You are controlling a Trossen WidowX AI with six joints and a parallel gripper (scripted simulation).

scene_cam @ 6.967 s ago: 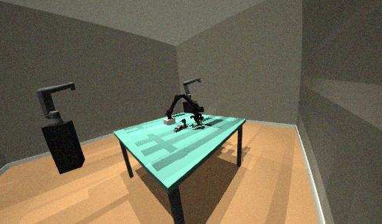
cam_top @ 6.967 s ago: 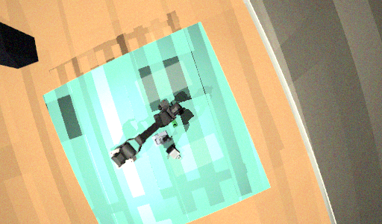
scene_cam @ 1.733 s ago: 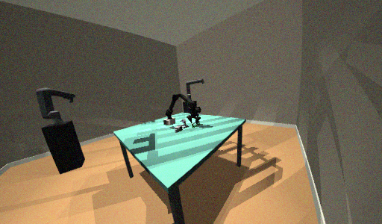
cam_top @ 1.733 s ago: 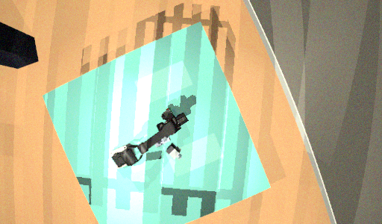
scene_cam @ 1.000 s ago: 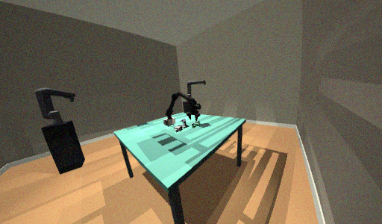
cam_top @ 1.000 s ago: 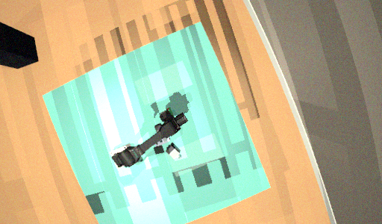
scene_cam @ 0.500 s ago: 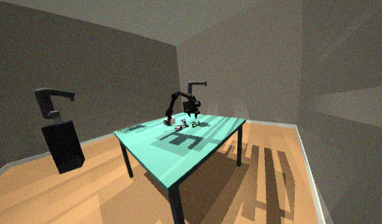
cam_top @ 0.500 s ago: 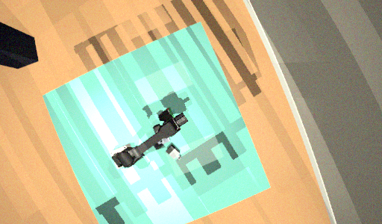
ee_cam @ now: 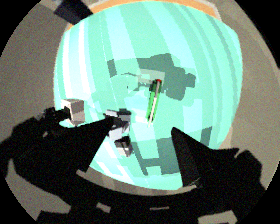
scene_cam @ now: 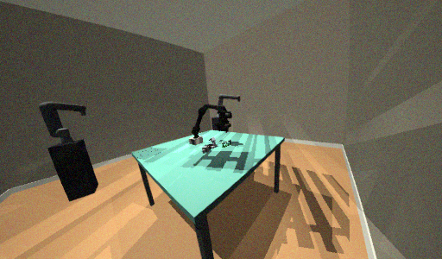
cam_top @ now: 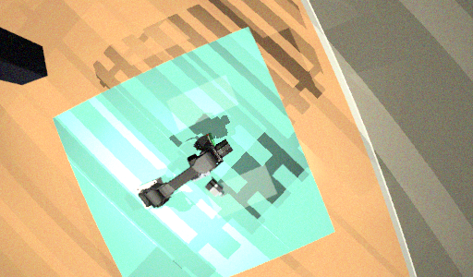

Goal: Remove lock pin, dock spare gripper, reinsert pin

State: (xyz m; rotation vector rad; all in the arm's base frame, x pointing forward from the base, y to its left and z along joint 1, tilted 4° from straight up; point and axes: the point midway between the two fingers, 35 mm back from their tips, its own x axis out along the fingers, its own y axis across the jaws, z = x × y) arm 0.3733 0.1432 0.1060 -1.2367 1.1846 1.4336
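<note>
My gripper [ee_cam: 143,124] [cam_top: 209,141] [scene_cam: 223,124] is open and empty, hanging above the middle of the teal table [cam_top: 106,138] [scene_cam: 186,181] [ee_cam: 191,50]. In the wrist view, a thin green lock pin [ee_cam: 152,103] with a red end lies below and a little beyond my fingertips, and it shows as a small green speck in the overhead view [cam_top: 212,138]. A small grey mount [ee_cam: 140,83] sits right beside the pin's red end; I cannot tell whether the pin passes through it. The spare gripper [ee_cam: 122,133] [cam_top: 214,186], dark and light grey, lies on the table close to my left finger.
The arm's base [cam_top: 152,196] [scene_cam: 195,139] stands on the table. A small grey block [ee_cam: 76,111] shows at the left of the wrist view. A black pedestal with another arm [scene_cam: 71,168] stands on the floor left of the table.
</note>
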